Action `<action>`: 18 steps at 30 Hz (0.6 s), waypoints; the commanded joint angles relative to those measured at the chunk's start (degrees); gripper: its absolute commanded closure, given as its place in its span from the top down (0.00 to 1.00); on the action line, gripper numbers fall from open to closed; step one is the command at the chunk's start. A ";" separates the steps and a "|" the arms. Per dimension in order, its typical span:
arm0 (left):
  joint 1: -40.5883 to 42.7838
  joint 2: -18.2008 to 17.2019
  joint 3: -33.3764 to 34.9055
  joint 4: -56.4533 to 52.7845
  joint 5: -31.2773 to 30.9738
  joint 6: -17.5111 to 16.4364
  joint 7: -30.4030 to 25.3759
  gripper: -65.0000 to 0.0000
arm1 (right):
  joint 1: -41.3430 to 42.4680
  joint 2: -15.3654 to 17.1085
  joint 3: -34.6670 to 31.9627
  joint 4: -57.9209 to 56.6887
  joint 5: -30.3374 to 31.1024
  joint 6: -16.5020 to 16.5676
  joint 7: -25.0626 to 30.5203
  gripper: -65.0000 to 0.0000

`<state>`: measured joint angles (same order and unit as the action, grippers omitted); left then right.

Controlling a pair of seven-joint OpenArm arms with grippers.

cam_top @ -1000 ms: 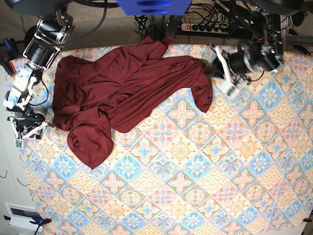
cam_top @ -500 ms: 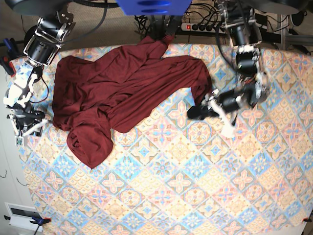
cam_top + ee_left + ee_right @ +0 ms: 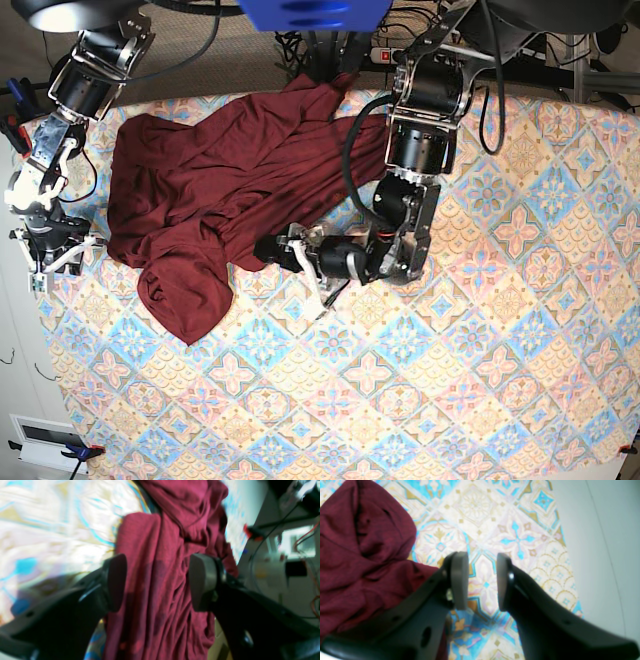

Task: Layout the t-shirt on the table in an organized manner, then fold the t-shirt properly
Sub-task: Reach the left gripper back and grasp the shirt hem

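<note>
While open, left hand point(image 3: 156, 582) straddles t-shirt point(image 3: 160, 555)

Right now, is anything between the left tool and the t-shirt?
Nothing visible. The left tool stands open with the t-shirt lying directly between its two pads, bare fabric only, over the table.

1 t-shirt point(image 3: 230, 190), 1 table point(image 3: 480, 380), 2 grippers: left gripper point(image 3: 283, 255), right gripper point(image 3: 62, 262).

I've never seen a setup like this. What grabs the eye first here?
A crumpled dark red t-shirt sprawls over the far left part of the pastel tiled table. The left gripper reaches low across the middle to the shirt's edge, jaws apart with cloth between them.
</note>
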<state>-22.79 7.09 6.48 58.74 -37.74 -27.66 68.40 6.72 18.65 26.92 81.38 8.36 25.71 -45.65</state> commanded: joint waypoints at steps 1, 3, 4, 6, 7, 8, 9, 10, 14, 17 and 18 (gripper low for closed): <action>-2.31 0.78 0.24 -1.38 -1.25 -0.25 -1.54 0.59 | 1.15 1.26 0.29 1.12 0.65 -0.09 1.30 0.28; -3.72 1.57 0.24 -6.13 -1.25 -0.25 -3.39 0.59 | 1.15 1.26 0.29 1.12 0.65 -0.09 1.30 0.28; -4.25 1.57 0.24 -8.24 -1.25 -0.25 -4.27 0.59 | 1.15 1.26 0.29 1.12 0.65 -0.09 1.30 0.28; -5.13 1.74 0.33 -11.93 -1.25 -0.25 -5.41 0.58 | 1.15 1.26 0.29 1.12 0.65 -0.09 1.30 0.28; -5.30 1.91 0.42 -12.89 -1.25 -0.25 -5.59 0.56 | 1.15 1.26 0.29 1.12 0.65 -0.09 1.30 0.28; -5.30 1.91 1.12 -13.42 -1.25 -0.52 -5.59 0.50 | 1.15 1.26 0.29 1.12 0.65 -0.09 1.30 0.28; -5.39 1.91 2.44 -13.42 -1.52 -0.69 -5.59 0.39 | 1.15 1.26 0.29 1.12 0.65 -0.09 1.30 0.28; -5.39 1.91 3.50 -13.25 -1.60 -0.69 -5.76 0.26 | 1.15 1.26 0.29 1.12 0.65 -0.09 1.30 0.28; -6.44 1.91 5.78 -13.07 -1.69 -0.69 -5.59 0.00 | 1.15 1.26 0.29 1.12 0.65 -0.09 1.30 0.28; -6.88 -0.46 5.52 -9.91 -1.87 -0.52 -5.59 0.00 | 1.15 1.26 0.29 1.12 0.65 -0.09 1.30 0.28; -6.88 -1.25 4.99 -7.62 -1.87 -0.34 -5.50 0.00 | 1.15 1.26 0.29 1.12 0.65 -0.09 1.30 0.28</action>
<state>-27.44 6.07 11.92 49.80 -38.30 -27.81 64.01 6.76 18.59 26.92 81.38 8.34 25.67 -45.67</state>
